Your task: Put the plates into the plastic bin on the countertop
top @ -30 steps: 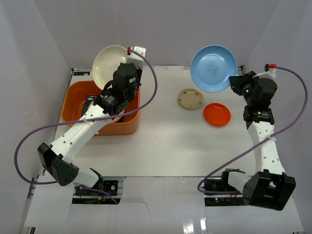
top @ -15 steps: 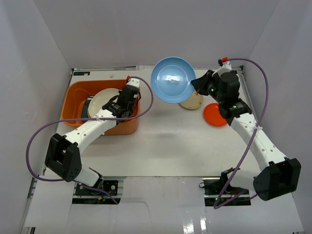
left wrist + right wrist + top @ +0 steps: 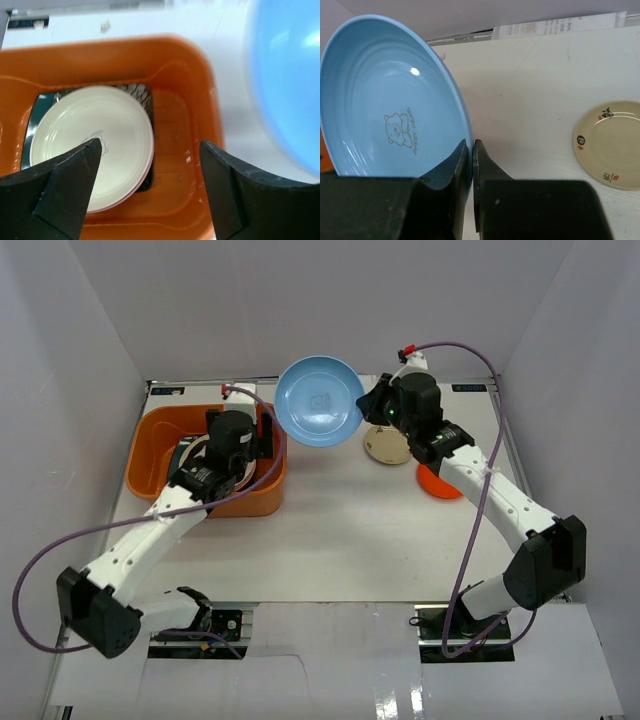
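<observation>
The plastic bin [image 3: 148, 453] is an orange tub at the left of the countertop [image 3: 340, 530]. Inside it a cream plate [image 3: 92, 145] lies flat on a pink plate [image 3: 136, 186], over a black floral square one [image 3: 142, 94] and a teal one [image 3: 42, 98]. My left gripper [image 3: 150, 145] hangs open above the bin's right half [image 3: 250, 440] and holds nothing. A round blue plate [image 3: 318, 400] is tilted up in the air just right of the bin, with my right gripper [image 3: 471, 145] shut on its rim [image 3: 390, 110].
A small tan plate [image 3: 390, 445] lies on the countertop under the right arm, also in the right wrist view [image 3: 612, 145]. An orange plate [image 3: 440, 484] lies beside it, partly hidden by the arm. White walls enclose the surface.
The left gripper lowered the cream plate into the bin, opened and let it go. The right arm carried the blue plate leftward from the far right to beside the bin.
</observation>
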